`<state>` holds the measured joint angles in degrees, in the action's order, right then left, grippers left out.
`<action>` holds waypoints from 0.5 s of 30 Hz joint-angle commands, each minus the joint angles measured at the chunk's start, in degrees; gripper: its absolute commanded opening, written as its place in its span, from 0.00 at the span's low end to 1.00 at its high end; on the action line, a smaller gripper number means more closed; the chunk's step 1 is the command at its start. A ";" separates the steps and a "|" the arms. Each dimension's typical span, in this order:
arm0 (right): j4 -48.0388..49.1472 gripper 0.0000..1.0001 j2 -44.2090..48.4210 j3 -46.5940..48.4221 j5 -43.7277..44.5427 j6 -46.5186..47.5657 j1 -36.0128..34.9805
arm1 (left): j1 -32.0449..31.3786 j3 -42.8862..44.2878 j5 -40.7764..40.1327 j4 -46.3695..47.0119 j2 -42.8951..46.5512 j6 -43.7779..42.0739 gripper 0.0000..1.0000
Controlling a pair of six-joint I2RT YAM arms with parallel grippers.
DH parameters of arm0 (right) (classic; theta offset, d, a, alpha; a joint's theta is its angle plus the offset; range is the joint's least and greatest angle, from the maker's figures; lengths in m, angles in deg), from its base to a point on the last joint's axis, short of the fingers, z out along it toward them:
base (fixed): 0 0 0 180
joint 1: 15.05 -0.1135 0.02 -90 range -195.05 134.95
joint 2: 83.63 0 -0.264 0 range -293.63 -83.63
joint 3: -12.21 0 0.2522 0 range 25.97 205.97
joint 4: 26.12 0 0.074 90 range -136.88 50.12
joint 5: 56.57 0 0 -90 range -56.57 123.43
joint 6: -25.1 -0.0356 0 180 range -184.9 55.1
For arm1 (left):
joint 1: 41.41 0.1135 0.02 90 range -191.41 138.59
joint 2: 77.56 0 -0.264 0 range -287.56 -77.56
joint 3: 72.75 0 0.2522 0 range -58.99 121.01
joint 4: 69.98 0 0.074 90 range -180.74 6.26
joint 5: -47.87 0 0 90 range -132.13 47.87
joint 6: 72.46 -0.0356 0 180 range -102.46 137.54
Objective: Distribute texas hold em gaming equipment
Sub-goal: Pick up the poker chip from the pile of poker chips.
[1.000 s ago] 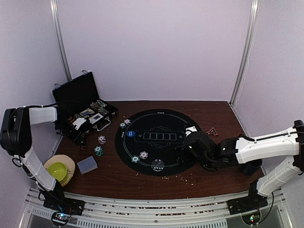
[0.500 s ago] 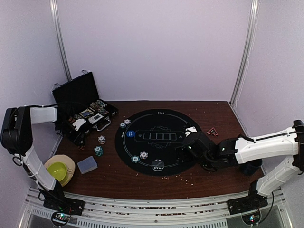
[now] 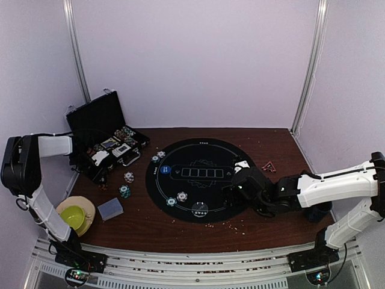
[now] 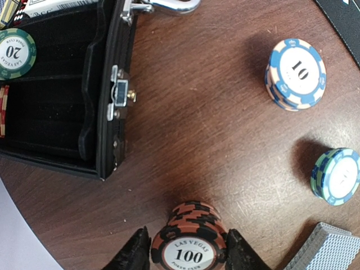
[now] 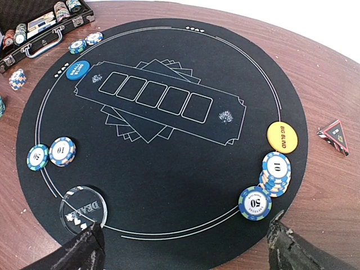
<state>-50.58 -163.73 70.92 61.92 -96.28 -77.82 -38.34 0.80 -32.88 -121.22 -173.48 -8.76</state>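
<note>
We serve each seat in turn.
Our left tool (image 4: 188,257) grips the 100-chip stack (image 4: 194,222); our right tool (image 5: 185,250) gapes open above the mat (image 5: 169,185), 10-chips (image 5: 275,171) at 4 o'clock.

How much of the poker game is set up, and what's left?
Done: the mat has its small blind disc, big blind disc and dealer disc, plus chip piles at three spots. In hand: the left tool grips a stack of 100 chips beside the case; the right tool hangs open over the mat. Left: the card deck looks undealt, two chip stacks wait on the wood, more chips sit in the case.
</note>
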 commanded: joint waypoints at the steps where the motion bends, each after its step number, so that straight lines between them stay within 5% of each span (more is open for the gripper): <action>1: 0.26 1.00 -0.54 0.65 1.66 -0.02 -0.43 | 0.76 1.74 0.42 0.38 -0.09 -0.37 0.46; 15: 0.13 1.00 -0.41 0.68 1.77 0.00 -0.56 | 0.77 2.19 1.03 -1.52 3.39 0.25 0.40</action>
<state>-50.58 -163.73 70.92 61.99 -96.25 -77.82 -38.23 0.83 -32.90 -121.85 -172.67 -8.76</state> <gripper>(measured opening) 0.999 0.419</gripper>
